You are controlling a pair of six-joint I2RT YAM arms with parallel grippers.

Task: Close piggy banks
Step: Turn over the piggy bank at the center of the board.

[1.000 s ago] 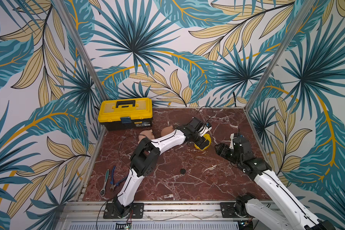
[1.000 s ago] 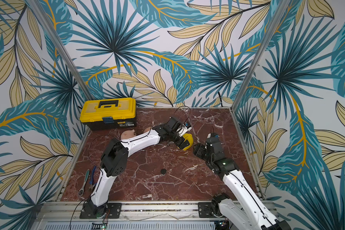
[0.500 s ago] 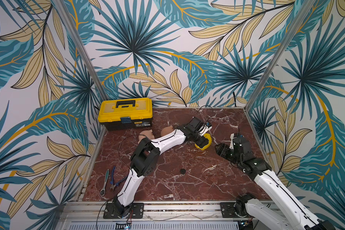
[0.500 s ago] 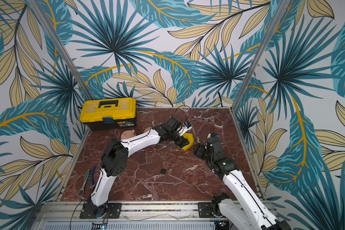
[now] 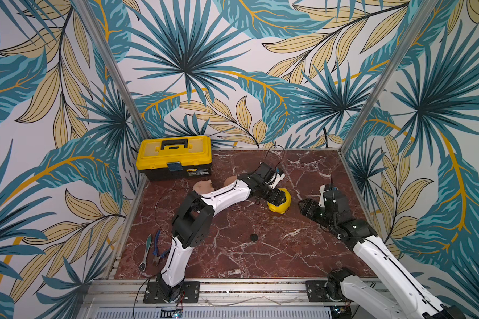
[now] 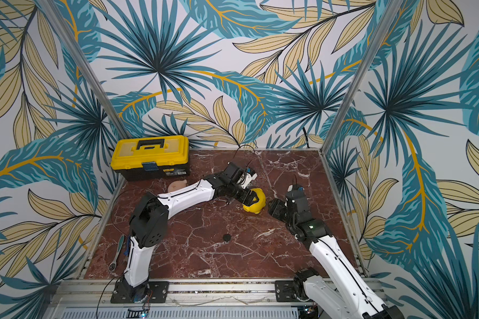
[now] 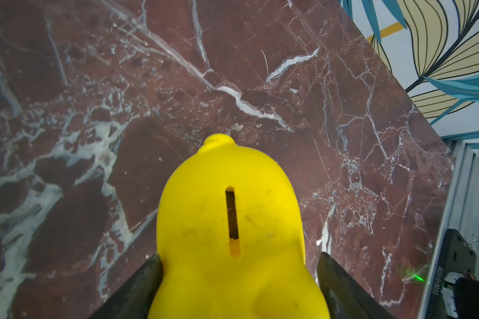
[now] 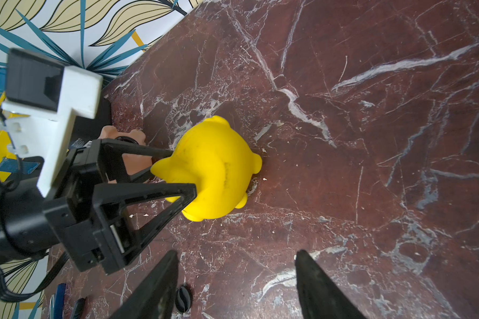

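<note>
Yellow piggy bank (image 7: 230, 221), clasped by left hand (image 8: 183, 171), right hand (image 8: 237, 254) open — empty

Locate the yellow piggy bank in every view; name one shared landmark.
In a top view: yellow piggy bank right of picture centre.
In a top view: piggy bank, same spot.
Left wrist: piggy bank in foreground, coin slot showing.
Right wrist: piggy bank mid-frame.
Shared landmark: left hand gripping it.

Yellow piggy bank (image 5: 281, 203); pink pair (image 5: 202, 185) beyond
</note>
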